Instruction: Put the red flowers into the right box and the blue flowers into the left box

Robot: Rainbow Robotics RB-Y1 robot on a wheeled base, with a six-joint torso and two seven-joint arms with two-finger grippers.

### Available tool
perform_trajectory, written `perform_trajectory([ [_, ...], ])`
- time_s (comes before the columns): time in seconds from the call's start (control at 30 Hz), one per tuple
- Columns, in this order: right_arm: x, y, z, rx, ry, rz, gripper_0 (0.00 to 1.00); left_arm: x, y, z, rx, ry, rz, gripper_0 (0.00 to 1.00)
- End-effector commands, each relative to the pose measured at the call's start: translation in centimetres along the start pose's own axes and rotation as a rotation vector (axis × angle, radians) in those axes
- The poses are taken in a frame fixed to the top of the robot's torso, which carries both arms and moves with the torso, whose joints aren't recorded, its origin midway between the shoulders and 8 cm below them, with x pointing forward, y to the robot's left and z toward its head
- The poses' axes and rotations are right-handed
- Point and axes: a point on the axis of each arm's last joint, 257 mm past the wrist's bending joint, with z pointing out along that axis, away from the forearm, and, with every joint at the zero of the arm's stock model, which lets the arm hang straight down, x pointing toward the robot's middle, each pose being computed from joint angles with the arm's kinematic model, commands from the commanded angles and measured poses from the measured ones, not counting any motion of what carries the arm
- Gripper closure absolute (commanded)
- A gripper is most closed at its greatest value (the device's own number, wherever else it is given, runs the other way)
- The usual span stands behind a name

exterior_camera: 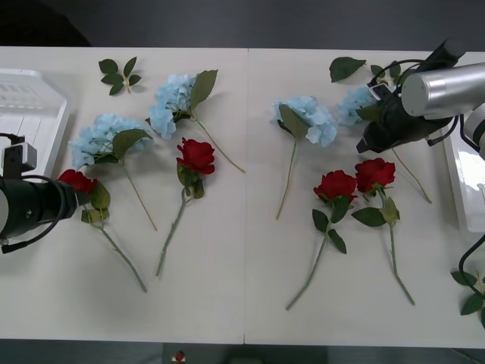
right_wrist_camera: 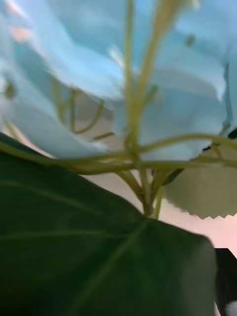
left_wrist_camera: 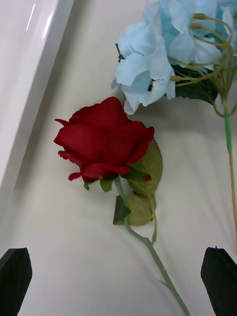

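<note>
Several red flowers lie on the white table: one [exterior_camera: 76,180] by my left gripper, one [exterior_camera: 196,155] left of centre, and a pair [exterior_camera: 335,184] [exterior_camera: 375,173] on the right. Several blue flowers [exterior_camera: 102,136] [exterior_camera: 173,102] [exterior_camera: 307,117] lie farther back. My left gripper [exterior_camera: 72,199] [left_wrist_camera: 118,261] hovers open just short of the leftmost red bloom [left_wrist_camera: 103,140], beside the left box [exterior_camera: 30,114] [left_wrist_camera: 29,59]. My right gripper [exterior_camera: 369,138] is down at the rightmost blue flower [exterior_camera: 355,102] [right_wrist_camera: 148,74]. One black finger [right_wrist_camera: 227,276] shows at the corner; a big leaf [right_wrist_camera: 89,237] hides the other. The right box [exterior_camera: 464,189] sits at the right edge.
Bloomless leaf sprigs lie at the back left [exterior_camera: 120,74], back right [exterior_camera: 346,68] and front right edge [exterior_camera: 471,292]. A seam runs down the table's middle. Bare tabletop lies along the front edge.
</note>
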Motion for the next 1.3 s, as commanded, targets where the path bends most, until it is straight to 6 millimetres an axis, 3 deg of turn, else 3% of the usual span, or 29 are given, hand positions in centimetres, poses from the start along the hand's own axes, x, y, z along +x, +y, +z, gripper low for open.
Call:
perform_trajectory([
  [0.03,-1.2,-0.9,-0.3,0.023,-0.030,-0.017,0.38,-0.8,-0.9,2.0,-0.009,-0.041,0.004,0.00],
  [0.07,-1.0,-1.0,-0.1,0.027,-0.030,-0.016,0.56,-0.8,-1.4,2.9,-0.004,-0.051,-0.013,0.00],
  [0.23,-1.2,-1.0,0.1,0.037,-0.037,-0.021,1.00,-0.6,-2.9,5.4,-0.030,-0.077,-0.017,0.00],
  [0.43,-1.5,-0.9,0.1,0.030,-0.046,-0.018,1.00,-0.3,-3.6,7.6,-0.053,-0.130,-0.023,0.00],
  [0.63,-2.2,-1.1,-0.6,0.009,-0.065,0.005,1.00,-0.4,-3.2,8.6,-0.044,-0.147,-0.029,0.00],
  [0.8,-4.6,-1.4,-3.9,-0.085,-0.119,0.015,1.00,-0.4,-3.0,9.1,-0.039,-0.155,-0.032,0.00],
  [0.93,-6.5,-0.4,-8.5,-0.244,-0.187,-0.030,1.00,-0.4,-2.9,9.4,-0.036,-0.160,-0.034,0.59],
  [0.97,-6.5,-0.4,-8.5,-0.244,-0.187,-0.030,1.00,-0.4,-2.9,9.4,-0.036,-0.160,-0.034,0.59],
  [1.0,-7.2,0.7,-10.8,-0.339,-0.234,-0.068,1.00,-0.5,-2.8,9.7,-0.031,-0.168,-0.032,0.84],
  [1.03,-7.4,1.1,-11.7,-0.373,-0.253,-0.094,1.00,-0.5,-2.7,9.9,-0.030,-0.171,-0.031,0.94],
  [1.07,-7.7,1.7,-13.0,-0.417,-0.284,-0.133,1.00,-0.5,-2.7,10.1,-0.028,-0.177,-0.030,1.00],
  [1.17,-8.6,3.2,-15.8,-0.510,-0.360,-0.208,1.00,-0.6,-2.6,10.4,-0.022,-0.188,-0.026,1.00],
  [1.3,-10.1,8.0,-20.4,-0.685,-0.483,-0.322,1.00,-0.6,-3.1,10.3,-0.014,-0.191,-0.014,1.00],
])
